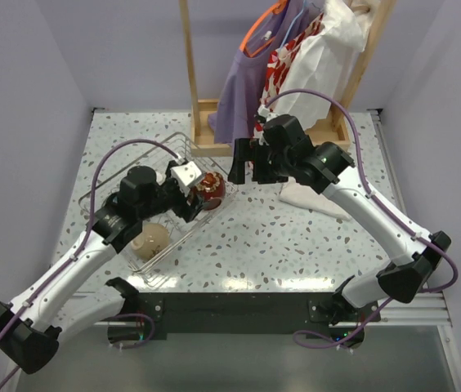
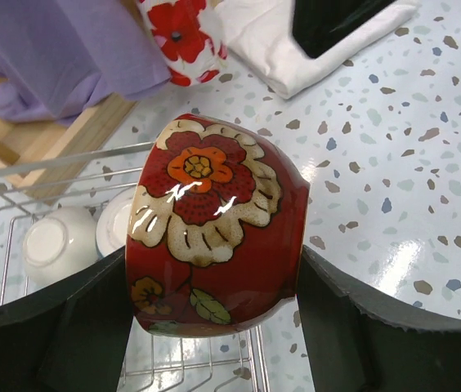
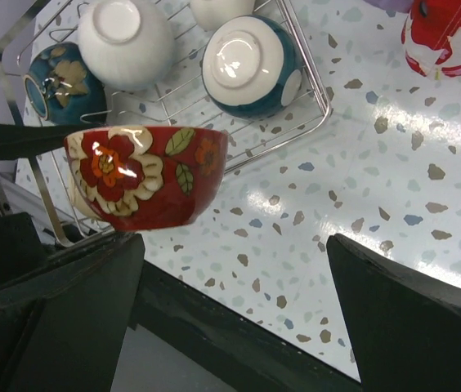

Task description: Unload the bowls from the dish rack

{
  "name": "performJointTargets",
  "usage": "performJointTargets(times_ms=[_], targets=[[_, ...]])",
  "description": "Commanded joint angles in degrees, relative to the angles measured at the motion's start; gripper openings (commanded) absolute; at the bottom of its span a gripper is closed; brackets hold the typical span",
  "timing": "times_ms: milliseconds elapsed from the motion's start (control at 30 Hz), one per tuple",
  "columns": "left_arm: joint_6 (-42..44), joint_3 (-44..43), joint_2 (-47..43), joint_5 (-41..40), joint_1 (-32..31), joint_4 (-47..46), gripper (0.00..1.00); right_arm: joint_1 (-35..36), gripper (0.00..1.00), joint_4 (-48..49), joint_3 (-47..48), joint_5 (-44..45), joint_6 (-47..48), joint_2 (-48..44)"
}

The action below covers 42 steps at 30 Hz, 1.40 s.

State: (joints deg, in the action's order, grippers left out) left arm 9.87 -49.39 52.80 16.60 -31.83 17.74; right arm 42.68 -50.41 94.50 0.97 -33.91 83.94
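- Left gripper: jaws clamped on the red bowl, one finger against each side of its wall. We see the flower pattern turned toward the wrist camera.
- Red bowl: held above the right-hand edge of the dish rack.
- Right gripper: fingers spread wide, holding nothing, just beside the red bowl and facing it.
- In the rack we note a white bowl and a teal-banded bowl, both base up, with a dark blue patterned bowl beside them. A beige bowl lies nearer the arms.
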Motion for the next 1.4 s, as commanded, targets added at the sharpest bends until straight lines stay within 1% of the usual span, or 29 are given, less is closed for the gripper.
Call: performJointTargets(times_ms=[0,167,200,267,300,333,367,400,433,533,567,600,667,700,733,800,833,900,933,1033,1133,1167,1267,1367], targets=[[3.8,-0.7,-1.0,-2.9,-5.0,-8.9,0.00,-0.7,0.99,-2.8,2.0,1.4,-1.2,0.5],[5.9,-0.6,0.5,-9.0,-11.7,-9.0,0.00,-1.5,0.99,-5.7,4.6,2.7,-1.9,1.5],[6.2,-0.5,0.9,-10.2,-13.8,-9.2,0.00,-2.1,0.99,-6.2,5.0,2.7,-2.0,1.5],[7.1,-0.3,1.8,-14.6,-16.2,-10.1,0.00,-2.8,0.99,-6.9,5.0,3.2,-1.8,0.7],[7.3,-0.1,2.2,-16.1,-18.9,-10.4,0.00,-3.3,0.99,-7.1,4.2,3.9,-1.7,0.3],[7.4,0.1,2.7,-19.6,-20.2,-11.1,0.00,-3.5,0.99,-7.6,3.6,4.6,-1.7,0.0],[8.0,0.5,3.5,-21.2,-21.4,-12.3,0.00,-3.6,0.99,-7.9,3.0,6.7,-1.3,-0.4],[8.1,0.8,4.2,-22.9,-24.0,-12.9,0.00,-3.7,0.99,-8.2,1.4,7.9,-1.3,-1.6],[8.1,0.9,5.5,-26.6,-25.2,-14.4,0.00,-3.8,0.99,-8.6,0.4,9.0,-1.3,-2.2],[8.3,2.0,7.8,-32.1,-29.1,-16.9,0.00,-4.7,0.99,-8.6,-4.7,14.3,-1.7,-6.0],[8.4,2.5,9.7,-33.6,-30.1,-20.5,0.00,-5.1,0.99,-8.6,-6.0,15.3,-2.2,-6.9],[8.8,2.9,10.7,-35.0,-32.1,-21.9,0.00,-5.5,0.99,-8.6,-8.8,17.7,-2.5,-7.9],[10.1,3.5,13.8,-39.3,-34.2,-25.6,0.00,-7.0,0.99,-8.1,-12.1,18.9,-3.6,-11.3],[10.7,3.6,15.0,-40.4,-36.0,-26.7,0.00,-8.6,0.99,-7.7,-15.5,17.9,-4.0,-12.6],[11.1,3.6,16.0,-42.4,-36.7,-27.7,0.00,-9.5,0.99,-7.1,-17.0,17.0,-4.3,-14.6],[12.4,3.8,18.6,-43.9,-38.6,-30.4,0.00,-12.2,0.99,-6.5,-20.5,14.1,-5.1,-16.2],[13.0,3.9,19.7,-45.6,-39.2,-32.3,0.00,-12.9,0.99,-6.0,-21.4,10.8,-5.3,-17.0],[15.1,5.3,20.4,-47.3,-41.0,-34.4,0.00,-13.8,0.99,-5.6,-22.3,8.0,-5.9,-17.2],[16.7,6.4,20.8,-48.5,-41.6,-36.8,0.00,-13.8,0.99,-5.4,-22.3,5.2,-6.1,-16.6],[19.5,8.3,20.8,-49.6,-43.8,-40.0,0.00,-13.8,0.99,-5.8,-19.9,-0.3,-6.0,-14.3],[21.9,9.3,20.6,-50.6,-45.9,-42.0,0.00,-13.8,0.99,-8.9,-15.1,-4.1,-4.4,-9.2],[22.5,9.6,20.6,-50.7,-46.5,-42.3,0.00,-13.8,0.99,-10.0,-12.3,-7.1,-3.9,-5.8],[23.8,9.8,20.4,-50.9,-47.0,-43.6,0.00,-13.8,0.99,-13.4,-8.6,-13.0,-1.9,-0.6],[25.0,9.7,20.2,-50.9,-47.2,-44.6,0.00,-13.8,0.99,-15.8,-7.0,-16.5,0.0,3.6]])
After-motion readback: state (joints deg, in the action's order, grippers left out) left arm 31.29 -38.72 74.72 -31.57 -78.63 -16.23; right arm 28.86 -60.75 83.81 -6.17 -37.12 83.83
